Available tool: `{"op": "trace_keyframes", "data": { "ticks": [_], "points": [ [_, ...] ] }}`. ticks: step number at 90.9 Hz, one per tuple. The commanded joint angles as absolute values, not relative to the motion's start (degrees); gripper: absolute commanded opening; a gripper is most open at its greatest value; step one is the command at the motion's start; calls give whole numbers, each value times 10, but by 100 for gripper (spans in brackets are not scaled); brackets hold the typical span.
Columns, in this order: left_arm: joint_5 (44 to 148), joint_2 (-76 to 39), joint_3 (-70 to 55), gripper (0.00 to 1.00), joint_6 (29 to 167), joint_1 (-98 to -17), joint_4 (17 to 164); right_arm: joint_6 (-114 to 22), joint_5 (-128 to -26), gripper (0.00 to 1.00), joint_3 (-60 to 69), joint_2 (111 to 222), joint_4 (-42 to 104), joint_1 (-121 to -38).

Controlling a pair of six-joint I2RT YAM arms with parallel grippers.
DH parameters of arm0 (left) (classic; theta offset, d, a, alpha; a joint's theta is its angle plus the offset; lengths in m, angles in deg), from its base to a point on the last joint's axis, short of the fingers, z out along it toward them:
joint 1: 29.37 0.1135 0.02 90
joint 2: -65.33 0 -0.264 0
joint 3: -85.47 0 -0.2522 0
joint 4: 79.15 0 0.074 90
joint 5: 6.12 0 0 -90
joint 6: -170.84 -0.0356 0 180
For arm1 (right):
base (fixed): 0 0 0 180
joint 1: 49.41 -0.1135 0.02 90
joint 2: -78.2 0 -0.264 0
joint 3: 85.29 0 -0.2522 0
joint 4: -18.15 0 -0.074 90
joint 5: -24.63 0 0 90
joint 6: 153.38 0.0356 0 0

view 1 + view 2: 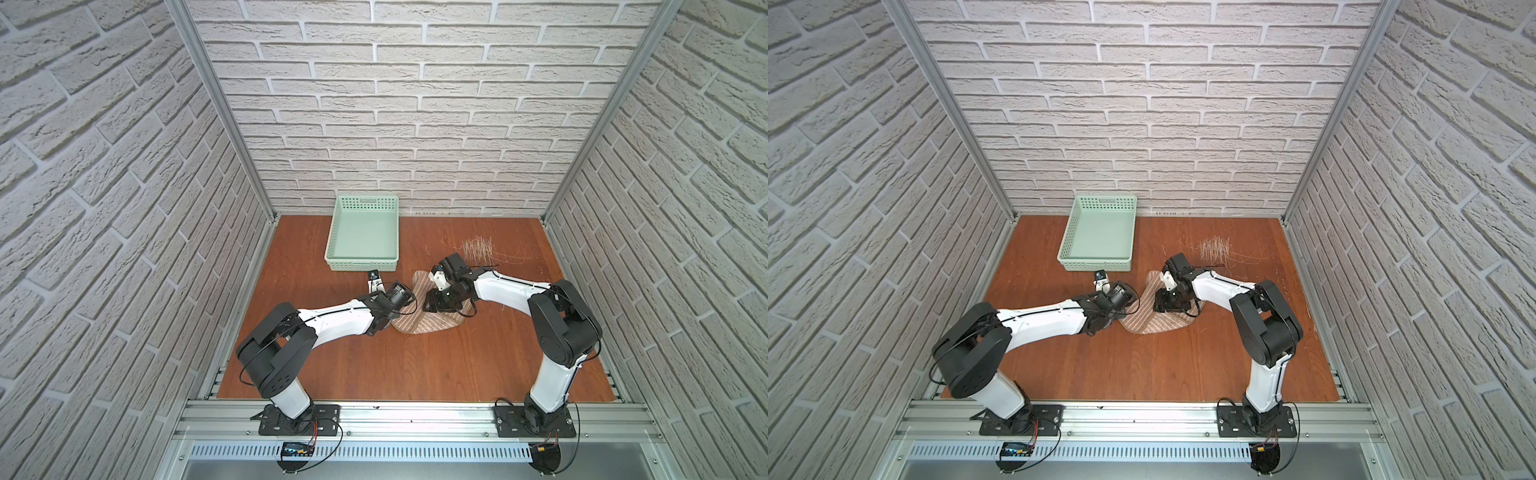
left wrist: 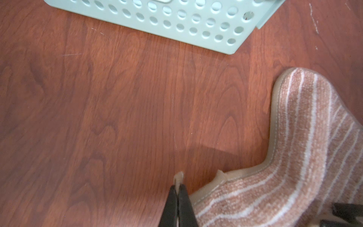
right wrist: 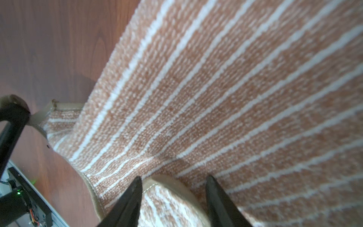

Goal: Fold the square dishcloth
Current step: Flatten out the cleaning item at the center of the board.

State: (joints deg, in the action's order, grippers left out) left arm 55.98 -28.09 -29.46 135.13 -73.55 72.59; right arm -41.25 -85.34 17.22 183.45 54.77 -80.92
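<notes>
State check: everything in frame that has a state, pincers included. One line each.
dishcloth: bunched on the table, not flat, fold not finished.
basket: upright, empty, apart from the dishcloth.
left pincer: shut on the dishcloth's edge trim.
right pincer: open, jaws either side of a raised dishcloth corner.

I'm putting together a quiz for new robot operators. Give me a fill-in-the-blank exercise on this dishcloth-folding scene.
1. The left gripper is ____ on a corner of the dishcloth.
2. The right gripper has its jaws ____, astride a fold of the dishcloth's hem.
3. The green basket at the back of the table holds ____.
Missing words: shut; open; nothing.
</notes>
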Motion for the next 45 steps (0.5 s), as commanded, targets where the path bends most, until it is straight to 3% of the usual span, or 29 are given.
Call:
{"op": "trace_keyframes", "data": {
  "ticks": [1,10,21,45],
  "points": [
    [550,-291,-295,0,1362,-738,729,-414,-866,40,188,1810,549,-822],
    [550,-296,-294,0,1368,-738,727,-414,-860,20,193,1798,552,-831],
    [547,-296,-294,0,1373,-736,722,-413,-852,4,198,1787,561,-837],
    [543,-290,-250,0,1329,-714,701,-400,-809,3,199,1711,584,-839]
  ]
}}
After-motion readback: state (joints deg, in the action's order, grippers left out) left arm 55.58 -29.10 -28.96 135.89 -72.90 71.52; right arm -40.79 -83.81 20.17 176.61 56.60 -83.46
